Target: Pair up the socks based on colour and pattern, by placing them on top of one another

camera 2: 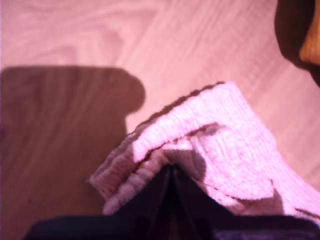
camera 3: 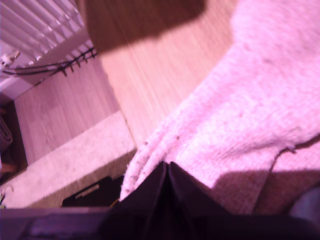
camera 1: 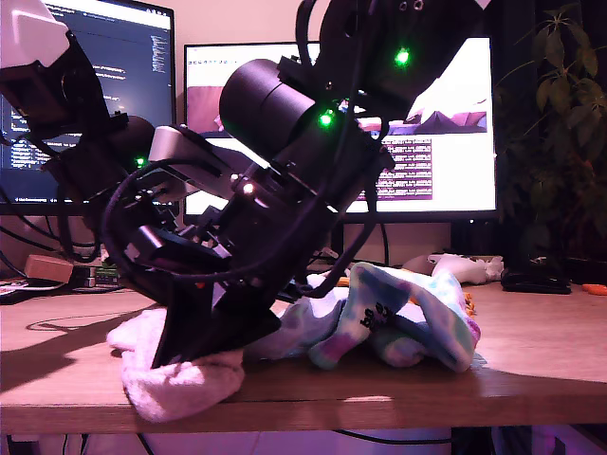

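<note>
A fluffy pale pink sock (camera 1: pixel 180 384) lies at the desk's front edge on the exterior view's left and hangs slightly over it. My second gripper (camera 1: pixel 204 355) presses down on that sock (camera 3: pixel 260 100), and its fingers (camera 3: pixel 166 170) are shut on the sock's edge. My first gripper (camera 2: pixel 172 172) is shut on a fold of a pale ribbed sock (camera 2: pixel 220 145) that rests on the wood; the exterior view hides these jaws behind the arms. Tie-dye blue-purple socks (camera 1: pixel 389 322) lie heaped mid-desk.
The desk's front edge (camera 3: pixel 127 135) runs right beside the second gripper, with floor below. A white controller (camera 1: pixel 455 265) lies behind the heap, with two monitors (camera 1: pixel 446 133) at the back. A yellow-orange patch (camera 2: pixel 311 45) shows near the ribbed sock. A plant (camera 1: pixel 560 114) stands at the exterior view's right.
</note>
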You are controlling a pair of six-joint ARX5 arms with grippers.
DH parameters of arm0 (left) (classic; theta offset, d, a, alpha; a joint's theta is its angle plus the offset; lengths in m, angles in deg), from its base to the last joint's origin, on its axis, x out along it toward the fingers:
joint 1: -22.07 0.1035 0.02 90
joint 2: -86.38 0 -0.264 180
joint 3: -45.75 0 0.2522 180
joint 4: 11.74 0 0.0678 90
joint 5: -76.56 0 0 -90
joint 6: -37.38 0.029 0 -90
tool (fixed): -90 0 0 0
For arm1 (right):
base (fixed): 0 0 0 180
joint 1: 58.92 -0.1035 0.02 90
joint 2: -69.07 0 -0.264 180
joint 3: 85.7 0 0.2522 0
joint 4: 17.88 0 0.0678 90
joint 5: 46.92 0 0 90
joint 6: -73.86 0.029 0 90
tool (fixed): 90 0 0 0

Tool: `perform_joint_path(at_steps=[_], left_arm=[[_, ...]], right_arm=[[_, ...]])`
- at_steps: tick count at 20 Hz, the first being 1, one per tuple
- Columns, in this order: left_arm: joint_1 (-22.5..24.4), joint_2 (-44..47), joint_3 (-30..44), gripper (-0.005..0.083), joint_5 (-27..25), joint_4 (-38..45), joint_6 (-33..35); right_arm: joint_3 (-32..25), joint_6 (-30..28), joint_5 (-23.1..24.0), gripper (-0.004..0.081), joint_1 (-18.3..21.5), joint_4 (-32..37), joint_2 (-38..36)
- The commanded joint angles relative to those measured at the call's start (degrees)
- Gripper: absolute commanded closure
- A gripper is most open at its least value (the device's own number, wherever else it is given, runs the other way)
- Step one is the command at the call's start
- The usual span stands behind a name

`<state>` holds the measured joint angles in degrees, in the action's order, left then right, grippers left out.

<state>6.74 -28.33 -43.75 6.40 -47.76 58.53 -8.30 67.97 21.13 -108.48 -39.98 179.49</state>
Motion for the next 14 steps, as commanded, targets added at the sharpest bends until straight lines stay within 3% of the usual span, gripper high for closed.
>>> perform_joint_path(at_steps=[1,10,14], left_arm=[[0.98,-4.87,1.51,0.0797,-2.38,2.64,0.0],[1.2,-4.92,1.51,0.0797,-2.43,6.29,-1.7],[1.18,-4.5,1.49,0.0797,-2.1,6.16,-1.7]], right_arm=[[-1.66,0.28,-0.52,0.078,-0.96,-1.07,3.3],[-0.9,-0.22,3.74,0.0781,-0.9,6.29,3.3],[-0.85,-0.57,4.39,0.078,-0.9,6.47,2.95]])
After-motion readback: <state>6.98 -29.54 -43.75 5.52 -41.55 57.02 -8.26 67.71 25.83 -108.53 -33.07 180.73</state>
